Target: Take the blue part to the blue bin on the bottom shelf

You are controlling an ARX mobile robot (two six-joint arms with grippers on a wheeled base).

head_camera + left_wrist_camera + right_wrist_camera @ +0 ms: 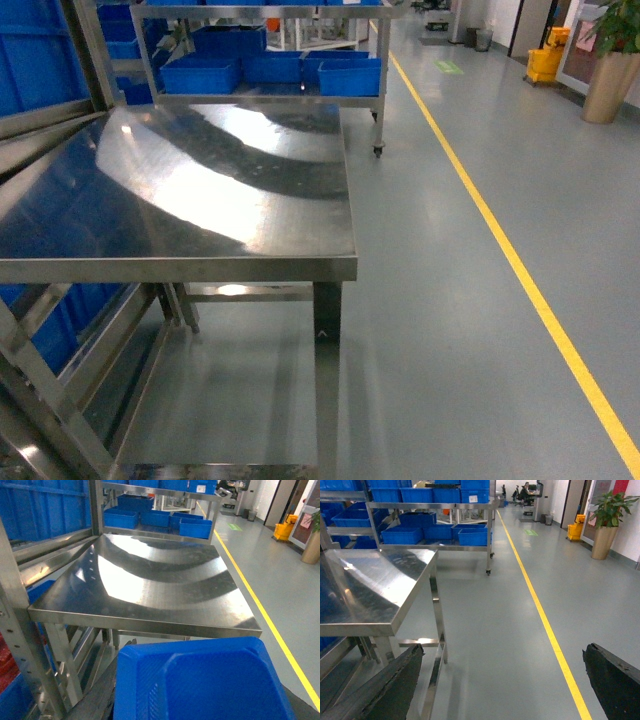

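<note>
- Head view: the steel table [180,190] fills the frame from 9 o'clock to the centre, its top bare and streaked with reflections. Beyond it, at 12 o'clock, a wheeled steel rack [265,95] carries blue bins [270,68] on its lower level. A yellow floor line [500,250] runs from 12 o'clock down to 5 o'clock across the grey floor [450,330]. A potted plant [612,70] stands at 2 o'clock, with a yellow mop bucket [545,62] just beside it. Neither of my pincers appears here.
- Left wrist view: a blue part [205,680], a moulded tray-like piece with a raised rim, fills the frame from 5 to 7 o'clock, close beneath my camera. The fingers of my left pincer are partly hidden behind it, so I cannot tell how far it is open or whether it has hold of the piece. The table [150,585] lies above, at the centre; the rack of blue bins [155,517] stands at 12 o'clock.
- Right wrist view: my right pincer [507,680] stands wide apart, one dark finger [395,685] at 7 o'clock and the other at 4 o'clock, with only floor [490,630] between them; it has hold of nothing. The table [375,590] sits at 9 o'clock, the rack [430,505] at 11 o'clock, and the plant [605,520] at 2 o'clock.
</note>
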